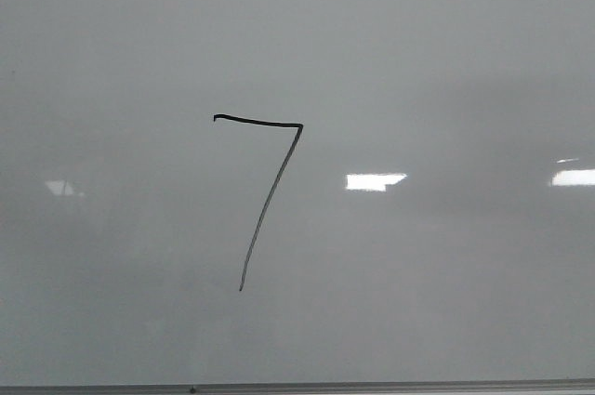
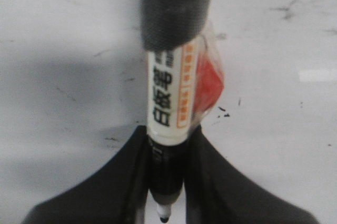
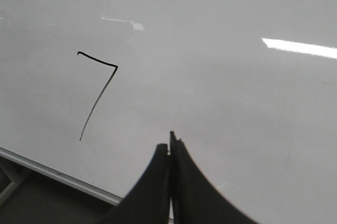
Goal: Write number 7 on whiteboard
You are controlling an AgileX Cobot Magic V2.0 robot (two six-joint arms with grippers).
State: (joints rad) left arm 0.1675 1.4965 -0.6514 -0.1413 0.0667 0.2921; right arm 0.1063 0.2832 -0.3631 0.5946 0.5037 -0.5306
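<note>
Where whiteboard (image 1: 446, 60) gleams, number 7 (image 1: 265, 195) drawn mid-surface.

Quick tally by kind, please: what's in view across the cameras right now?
Whiteboards: 1, the whiteboard
Drawn figures: 1, the number 7, finished in black
Markers: 1, the marker, clamped in the left gripper
Grippers: 2, left, and the right gripper shut on nothing
Total: 5

White marker (image 2: 167, 103), black printed label, orange-red sticker (image 2: 207, 84), tip exposed.
</note>
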